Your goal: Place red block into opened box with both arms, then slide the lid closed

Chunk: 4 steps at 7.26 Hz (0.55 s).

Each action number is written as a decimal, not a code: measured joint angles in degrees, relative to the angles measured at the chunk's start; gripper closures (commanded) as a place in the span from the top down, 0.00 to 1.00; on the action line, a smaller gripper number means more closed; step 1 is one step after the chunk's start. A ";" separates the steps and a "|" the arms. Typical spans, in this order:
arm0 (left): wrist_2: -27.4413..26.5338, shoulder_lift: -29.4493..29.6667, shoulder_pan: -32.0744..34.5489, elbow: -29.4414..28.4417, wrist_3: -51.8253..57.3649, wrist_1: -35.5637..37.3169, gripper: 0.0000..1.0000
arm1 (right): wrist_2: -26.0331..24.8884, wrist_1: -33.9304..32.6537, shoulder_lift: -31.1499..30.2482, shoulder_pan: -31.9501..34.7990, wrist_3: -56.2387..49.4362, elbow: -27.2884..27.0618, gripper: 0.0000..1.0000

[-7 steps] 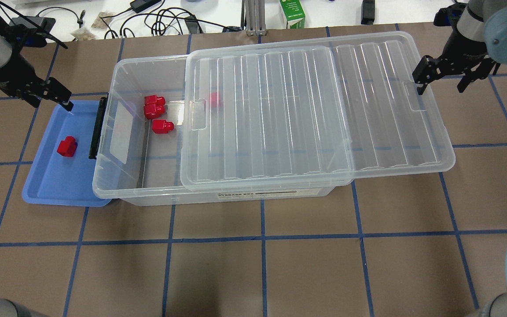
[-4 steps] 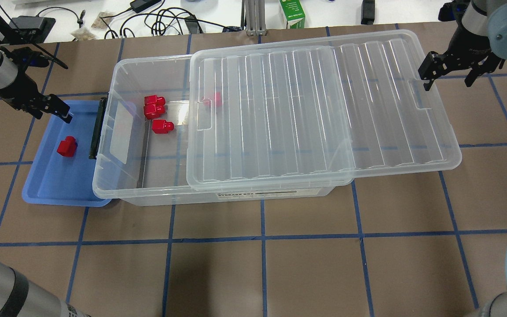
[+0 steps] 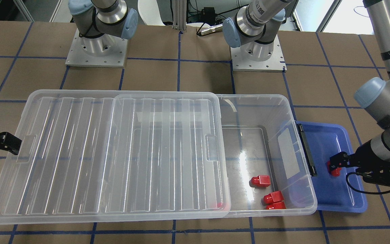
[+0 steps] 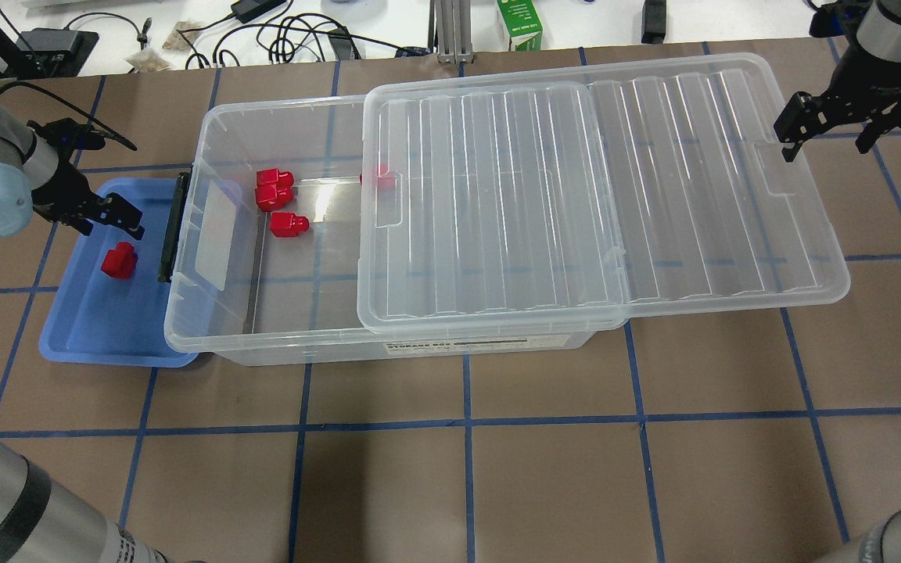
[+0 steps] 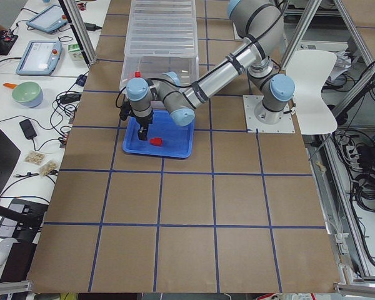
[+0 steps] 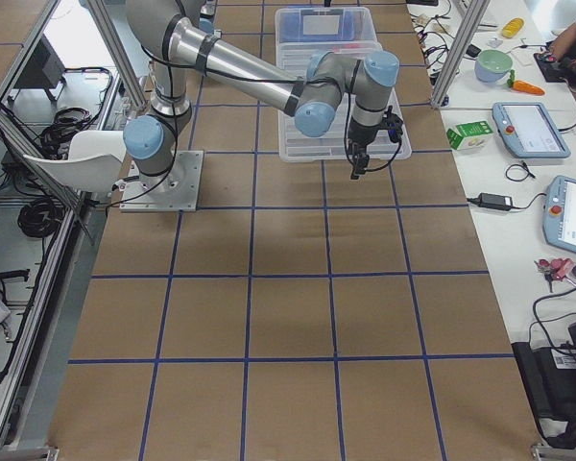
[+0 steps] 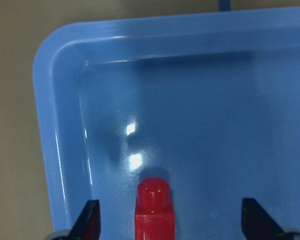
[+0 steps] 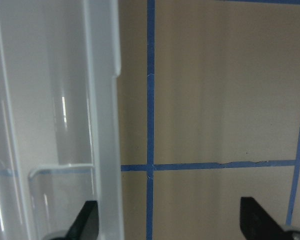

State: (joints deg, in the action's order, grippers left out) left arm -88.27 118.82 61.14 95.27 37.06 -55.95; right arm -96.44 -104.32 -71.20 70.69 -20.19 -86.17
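A red block [image 4: 119, 260] lies in the blue tray [image 4: 98, 328], left of the box. My left gripper [image 4: 110, 229] hangs open just above it. The left wrist view has the red block [image 7: 152, 210] between the spread fingers [image 7: 90, 222]. The clear box [image 4: 208, 313] holds several more red blocks [image 4: 288, 224] at its uncovered left end. The ribbed lid [image 4: 654, 195] lies on the box, overhanging its right end. My right gripper [image 4: 824, 148] is open at the lid's far notch. One of its fingers [image 8: 87, 220] sits at the lid's rim [image 8: 102, 125], the other over bare table.
Beyond the table's far edge there are cables, a power brick and a green carton [image 4: 519, 23] on a white bench. The two arm bases [image 3: 95, 51] stand in front of the box. Blue tape lines cross the brown table.
The lid has slid to the right together with my right gripper, uncovering more of the box. My left gripper has come in over the tray, closer to the red block.
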 measured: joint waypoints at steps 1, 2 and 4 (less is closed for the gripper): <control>-0.04 0.53 -0.06 0.50 -0.06 0.63 1.00 | 0.05 0.17 -0.19 -0.07 -0.04 0.01 1.00; -0.08 0.91 -0.10 1.15 -0.13 1.05 1.00 | 0.11 0.51 -0.67 -0.08 0.05 0.08 1.00; -0.16 1.21 -0.19 2.03 -0.22 1.68 0.94 | 0.38 1.27 -2.19 0.23 0.55 0.10 1.00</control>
State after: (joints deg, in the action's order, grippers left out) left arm -88.43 120.02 60.94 97.30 36.84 -54.28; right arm -96.06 -103.05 -73.39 70.92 -19.64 -86.07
